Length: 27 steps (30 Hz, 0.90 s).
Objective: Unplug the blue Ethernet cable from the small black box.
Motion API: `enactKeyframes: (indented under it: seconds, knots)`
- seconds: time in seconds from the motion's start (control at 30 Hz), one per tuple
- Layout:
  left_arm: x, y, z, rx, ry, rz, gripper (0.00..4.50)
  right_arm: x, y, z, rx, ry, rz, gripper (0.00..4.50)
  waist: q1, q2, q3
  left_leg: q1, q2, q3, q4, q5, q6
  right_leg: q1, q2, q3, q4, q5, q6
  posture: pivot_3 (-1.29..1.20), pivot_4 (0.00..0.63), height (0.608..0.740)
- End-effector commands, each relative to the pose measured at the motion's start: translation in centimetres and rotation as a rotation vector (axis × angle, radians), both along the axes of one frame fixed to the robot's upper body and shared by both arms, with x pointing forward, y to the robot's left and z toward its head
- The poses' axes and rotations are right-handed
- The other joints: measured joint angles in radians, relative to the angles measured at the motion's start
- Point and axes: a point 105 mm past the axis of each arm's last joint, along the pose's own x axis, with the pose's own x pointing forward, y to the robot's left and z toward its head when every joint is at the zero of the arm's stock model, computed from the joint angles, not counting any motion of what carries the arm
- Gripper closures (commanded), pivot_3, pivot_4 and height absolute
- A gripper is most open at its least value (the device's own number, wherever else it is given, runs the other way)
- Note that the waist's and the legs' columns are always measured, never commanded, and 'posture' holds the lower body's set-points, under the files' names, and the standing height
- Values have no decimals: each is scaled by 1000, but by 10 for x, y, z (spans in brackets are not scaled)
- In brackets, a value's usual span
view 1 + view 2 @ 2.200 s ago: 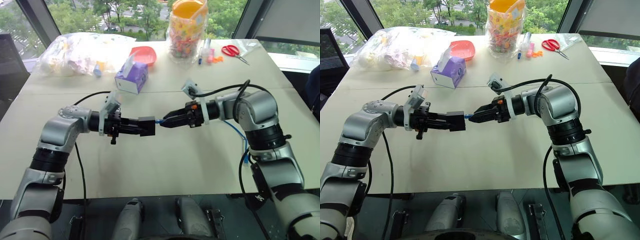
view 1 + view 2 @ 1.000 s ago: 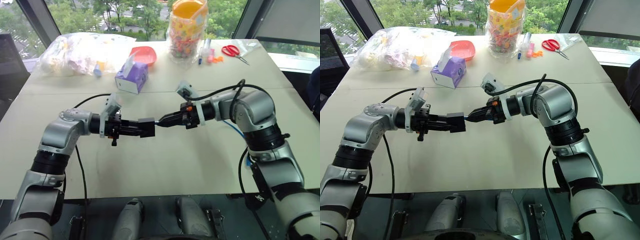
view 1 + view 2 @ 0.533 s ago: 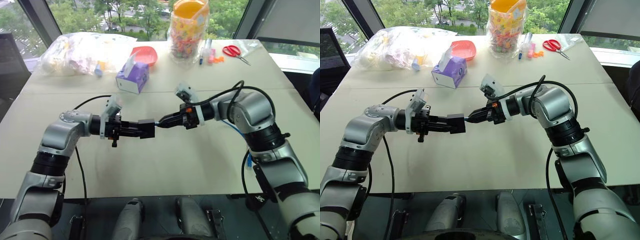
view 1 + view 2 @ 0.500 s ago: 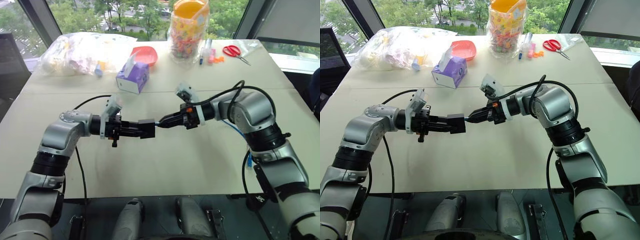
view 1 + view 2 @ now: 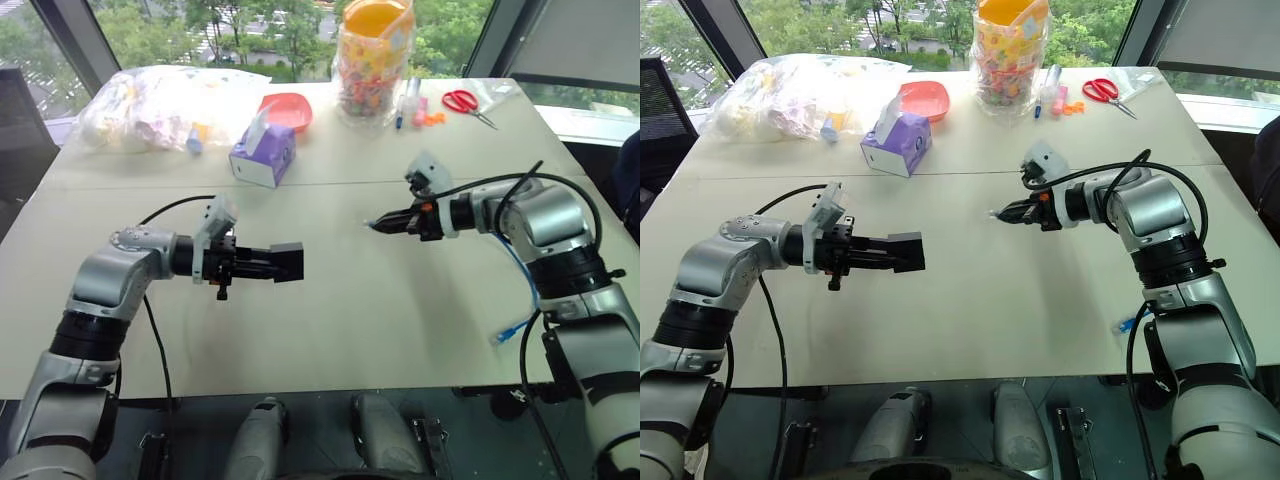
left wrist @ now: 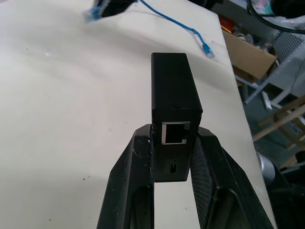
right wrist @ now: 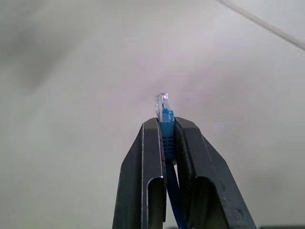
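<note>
Left gripper (image 5: 285,263) — fingers clamped on the small black box (image 5: 288,262), held above the counter (image 5: 330,330); its socket (image 6: 175,133) stands empty. Box looks rigid, light, smooth-sided: grip the flat flanks. Right gripper (image 5: 1002,214) — fingers pinched on the blue Ethernet cable (image 7: 166,133) just behind the clear plug (image 7: 162,103), well apart from the box. Cable seems limp and light; the plug's latch probably fragile, so hold the boot. Cable's run behind the right arm is hidden; far plug (image 5: 502,337) lies on the counter.
</note>
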Motion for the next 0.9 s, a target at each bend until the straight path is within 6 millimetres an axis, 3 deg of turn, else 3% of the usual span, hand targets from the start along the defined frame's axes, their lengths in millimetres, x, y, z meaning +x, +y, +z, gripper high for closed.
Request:
enactKeyframes:
  seconds: [0.03, 0.13, 0.33, 0.5, 0.67, 0.73, 0.9]
  knots:
    - [9, -7, -3, 4, -80, 43, 4046, 8, 3, 23, 45, -121, -10, 4074, 0, 0, 0, 0, 0, 0, 0, 0, 0, 0, 0, 0, 0, 0, 0, 0, 150, 740]
    - [29, -17, -13, 24, -191, 129, 4046, 6, 2, 26, 52, -133, -21, 2950, 4, 0, 0, 0, 0, 0, 0, 0, 0, 0, 0, 0, 0, 0, 0, 0, 150, 740]
    - [51, -34, -30, 24, -264, 207, 4046, 4, -18, 32, -45, -187, -119, 180, 8, 0, 0, 0, -1, 0, 0, 0, 0, 0, 0, 0, 0, 0, 0, 0, 150, 740]
    - [60, -46, -44, 34, -296, 229, 4046, -21, -24, 35, -56, -185, -109, 80, 10, 0, 0, 0, -1, 0, 0, 0, 0, 0, -1, 0, 0, 0, 0, 0, 150, 740]
    - [67, -43, -66, 82, -294, 249, 4046, -51, -18, 19, -66, -138, -85, 80, 20, 0, 0, 1, -1, 0, 1, 0, 0, 2, 0, 0, 0, 0, 0, 0, 150, 740]
    - [67, -37, -75, 100, -271, 257, 2996, -60, -16, 15, -56, -121, -91, 0, 24, 0, 0, 3, -1, 0, 2, 0, 0, 5, 0, 0, -1, 0, 0, 0, 150, 740]
    - [62, -17, -80, 119, -262, 256, 900, -77, -15, 10, -36, -85, -113, 0, 22, -1, -1, 7, 0, 0, 4, 0, 1, 9, 0, 0, -1, 0, 1, 0, 150, 740]
